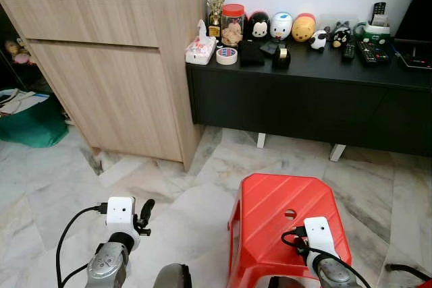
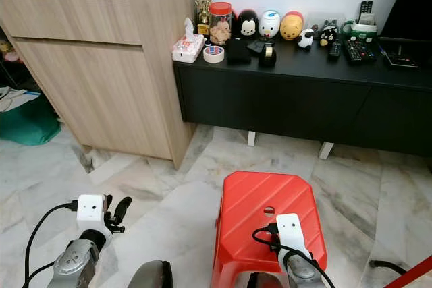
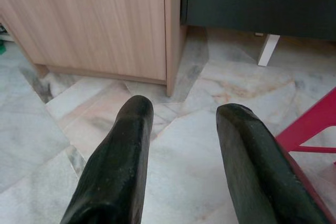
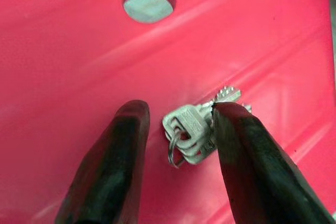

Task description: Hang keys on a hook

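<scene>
A bunch of silver keys (image 4: 194, 132) on a ring lies flat on the top of a red plastic stool (image 1: 270, 197). My right gripper (image 4: 181, 111) is open just above the stool top. Its two black fingers straddle the keys, and one finger (image 4: 247, 150) is right against the bunch. The stool's round hole (image 4: 148, 1) lies beyond the keys. In the eye views the right wrist (image 1: 318, 237) hovers over the near half of the stool. My left gripper (image 3: 185, 107) is open and holds nothing, low over the marble floor (image 1: 169, 187) to the left of the stool.
A tall light-wood cabinet (image 1: 115, 65) stands ahead on the left. A low black console (image 1: 304, 99) runs along the white wall, carrying a jar, toy figures, tape and remotes. A green bag (image 1: 30, 126) sits on the floor at far left.
</scene>
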Controlling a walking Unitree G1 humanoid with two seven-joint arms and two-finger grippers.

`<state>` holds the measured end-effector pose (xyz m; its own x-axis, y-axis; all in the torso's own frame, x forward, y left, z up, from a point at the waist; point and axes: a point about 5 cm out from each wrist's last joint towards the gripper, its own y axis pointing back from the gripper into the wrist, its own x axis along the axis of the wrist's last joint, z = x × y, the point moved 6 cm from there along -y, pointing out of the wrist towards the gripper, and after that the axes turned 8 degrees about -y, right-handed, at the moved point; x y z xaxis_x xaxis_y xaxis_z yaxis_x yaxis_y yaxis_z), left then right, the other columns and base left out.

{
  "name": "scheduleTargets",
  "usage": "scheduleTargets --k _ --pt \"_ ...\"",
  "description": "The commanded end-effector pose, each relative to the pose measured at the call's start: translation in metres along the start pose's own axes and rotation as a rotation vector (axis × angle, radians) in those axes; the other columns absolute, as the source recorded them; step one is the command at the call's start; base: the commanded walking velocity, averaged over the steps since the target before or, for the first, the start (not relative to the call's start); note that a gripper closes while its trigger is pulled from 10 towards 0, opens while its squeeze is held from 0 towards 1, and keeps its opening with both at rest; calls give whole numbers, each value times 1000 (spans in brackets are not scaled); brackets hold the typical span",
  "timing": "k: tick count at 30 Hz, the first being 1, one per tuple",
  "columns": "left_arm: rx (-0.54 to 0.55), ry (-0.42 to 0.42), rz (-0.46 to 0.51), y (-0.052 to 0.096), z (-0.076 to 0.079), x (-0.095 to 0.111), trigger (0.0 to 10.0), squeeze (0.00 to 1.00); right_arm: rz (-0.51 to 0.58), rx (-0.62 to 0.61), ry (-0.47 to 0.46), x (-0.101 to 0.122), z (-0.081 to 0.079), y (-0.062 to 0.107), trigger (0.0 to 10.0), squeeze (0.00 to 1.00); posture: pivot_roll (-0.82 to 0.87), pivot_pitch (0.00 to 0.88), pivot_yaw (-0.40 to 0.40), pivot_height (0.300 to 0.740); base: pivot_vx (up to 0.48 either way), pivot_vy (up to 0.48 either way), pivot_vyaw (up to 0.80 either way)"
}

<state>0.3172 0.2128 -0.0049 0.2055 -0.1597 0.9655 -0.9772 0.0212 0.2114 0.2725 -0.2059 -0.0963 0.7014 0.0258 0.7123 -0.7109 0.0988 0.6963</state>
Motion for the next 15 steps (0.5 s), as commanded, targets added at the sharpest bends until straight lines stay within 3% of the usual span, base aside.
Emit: scheduleTargets --k 1,7,8,15 --pt "2 -10 -5 0 -2 -1 10000 0 -16 -14 17 -2 3 0 10000 0 23 0 0 617 0 0 0" --pt "0 -12 -7 1 -1 -2 10000 0 -26 -12 18 -5 3 0 10000 0 22 0 1 617 0 0 0" --pt "0 -14 -6 1 -1 -2 10000 0 -27 -13 19 -5 3 0 0 0 23 0 -1 617 0 0 0" --pt "1 -21 -6 1 -1 -2 10000 0 -34 -16 28 -6 3 0 0 0 26 0 -2 617 0 0 0"
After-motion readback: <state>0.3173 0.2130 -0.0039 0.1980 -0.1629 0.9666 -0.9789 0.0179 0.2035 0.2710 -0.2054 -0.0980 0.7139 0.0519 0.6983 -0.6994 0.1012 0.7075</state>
